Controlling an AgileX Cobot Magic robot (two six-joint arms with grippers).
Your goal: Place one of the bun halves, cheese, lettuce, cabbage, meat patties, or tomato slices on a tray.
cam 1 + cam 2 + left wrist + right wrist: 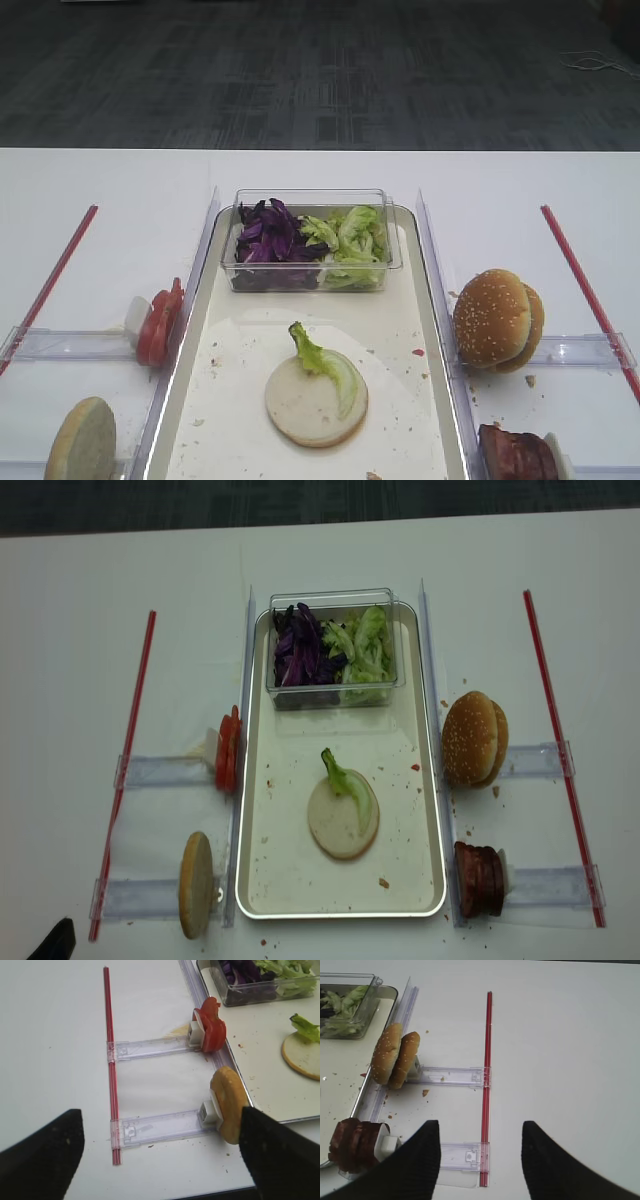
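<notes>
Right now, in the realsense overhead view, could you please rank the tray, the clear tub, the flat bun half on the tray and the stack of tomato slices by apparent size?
1. The tray, clearly largest.
2. The clear tub.
3. The flat bun half.
4. The tomato slices, seen edge-on, smallest.

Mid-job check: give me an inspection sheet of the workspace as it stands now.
Surface: white table, crumbs near the right holders.
Tray: one bun half flat, cut face up, lettuce lying on it; crumbs scattered.
Tub: at the tray's far end, cabbage left, green leaves right.
Left holders: tomato slices; one bun half on edge.
Right holders: seeded bun halves; meat patties.
Clutter: red rods on both sides.
Grippers: left gripper and right gripper open, empty, over the table.
Cables: one on the far floor.
Surroundings: dark floor.
</notes>
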